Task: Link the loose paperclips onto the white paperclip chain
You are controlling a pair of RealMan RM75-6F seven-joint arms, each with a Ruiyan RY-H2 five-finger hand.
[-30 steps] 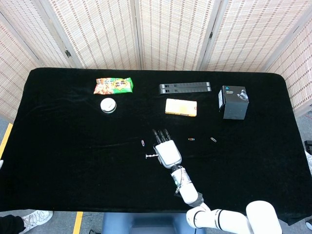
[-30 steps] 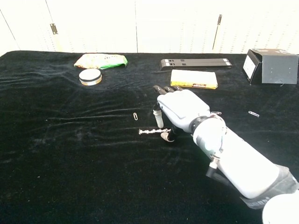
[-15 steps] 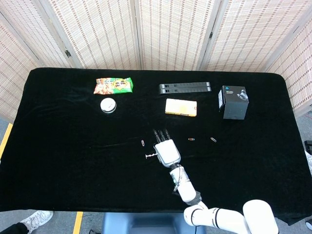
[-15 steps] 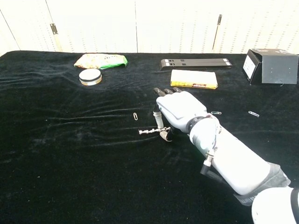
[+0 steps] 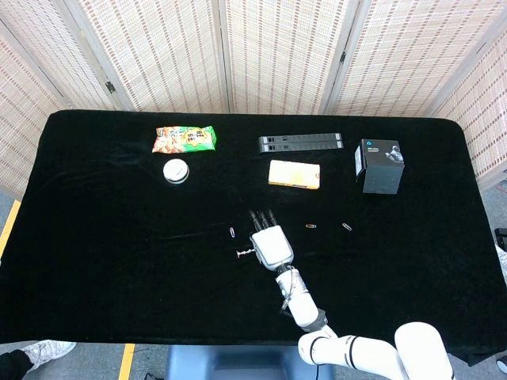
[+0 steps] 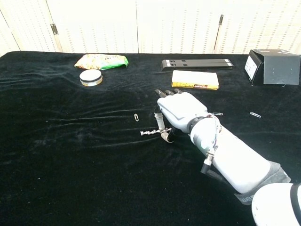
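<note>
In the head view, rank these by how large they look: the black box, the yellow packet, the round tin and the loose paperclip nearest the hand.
1. black box
2. yellow packet
3. round tin
4. loose paperclip, by far the smallest

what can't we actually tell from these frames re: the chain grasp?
- Grip: the right hand covers one end of the white paperclip chain; contact shows in the chest view between finger and thumb, but not how firm it is, and is too small in the head view.
- Link count: chain links too small and blurred in both views.
- Colours of the loose paperclips: too small to read in the chest view.
- Left hand: in neither view.
</note>
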